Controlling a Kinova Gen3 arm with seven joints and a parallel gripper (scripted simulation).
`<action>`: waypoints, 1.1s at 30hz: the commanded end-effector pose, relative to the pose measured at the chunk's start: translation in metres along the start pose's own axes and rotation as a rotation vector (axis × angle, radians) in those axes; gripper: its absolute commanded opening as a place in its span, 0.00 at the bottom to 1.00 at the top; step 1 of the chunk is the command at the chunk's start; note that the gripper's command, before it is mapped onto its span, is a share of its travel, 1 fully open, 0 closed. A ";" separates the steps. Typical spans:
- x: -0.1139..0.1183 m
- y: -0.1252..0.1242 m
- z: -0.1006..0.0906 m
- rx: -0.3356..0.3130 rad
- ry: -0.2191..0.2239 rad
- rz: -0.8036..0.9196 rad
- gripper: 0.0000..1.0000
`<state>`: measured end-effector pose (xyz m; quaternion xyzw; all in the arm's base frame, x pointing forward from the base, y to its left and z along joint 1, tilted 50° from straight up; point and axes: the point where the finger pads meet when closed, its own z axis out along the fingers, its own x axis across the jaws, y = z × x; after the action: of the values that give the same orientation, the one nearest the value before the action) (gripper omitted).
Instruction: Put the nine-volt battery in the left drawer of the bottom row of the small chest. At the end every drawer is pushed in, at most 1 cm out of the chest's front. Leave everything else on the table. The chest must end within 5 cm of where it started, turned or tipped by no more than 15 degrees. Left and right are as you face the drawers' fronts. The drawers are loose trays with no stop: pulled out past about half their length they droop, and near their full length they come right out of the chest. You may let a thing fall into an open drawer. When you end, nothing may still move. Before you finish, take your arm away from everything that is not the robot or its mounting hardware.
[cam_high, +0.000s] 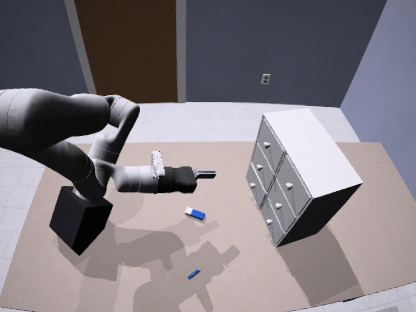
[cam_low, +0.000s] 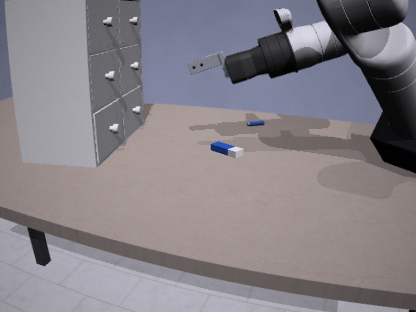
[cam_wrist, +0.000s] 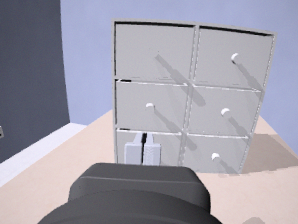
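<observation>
Small blue piece (cam_high: 194, 273): nearest the bench's front edge in the top view, lying flat at about 6 o'clock from my fingers, well apart from everything else.

Nine-volt battery (cam_high: 195, 213): blue body with a white end, flat on the bench (cam_high: 310, 280), just below my wrist at roughly 6 o'clock; in the exterior view it lies at (cam_low: 226, 149), untouched, between my base and the chest.

My base (cam_high: 80, 220): a dark block at 9 o'clock on the bench, the pale arm (cam_high: 55, 135) looping up and out from it.

My fingers (cam_high: 205, 174): pressed together with nothing between them, held level in the air and aimed toward 3 o'clock at the chest; in the exterior view they show as one flat grey blade (cam_low: 205, 63) well above the bench.

Chest (cam_high: 320, 150): white top, six grey drawers in two columns of three, each with a white knob, standing at 3 o'clock and apart from my fingers.

Drawers: all six fronts look flush with the chest in the wrist view.

Bottom-left drawer (cam_wrist: 127, 148): shut; in the wrist view my closed fingers overlap its front, hiding its knob.

Wall socket (cam_high: 265, 78): on the far wall at 1 o'clock, beyond the bench.

Door (cam_high: 130, 50): brown, at 12 o'clock, farthest back.
</observation>
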<state>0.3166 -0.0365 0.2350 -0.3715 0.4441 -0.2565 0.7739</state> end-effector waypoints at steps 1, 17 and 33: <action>0.000 -0.005 -0.004 -0.002 0.013 0.000 0.00; -0.001 -0.010 -0.013 -0.003 0.019 0.003 0.00; -0.001 -0.011 -0.014 -0.003 0.019 0.003 0.00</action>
<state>0.3042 -0.0480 0.2368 -0.3706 0.4502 -0.2588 0.7701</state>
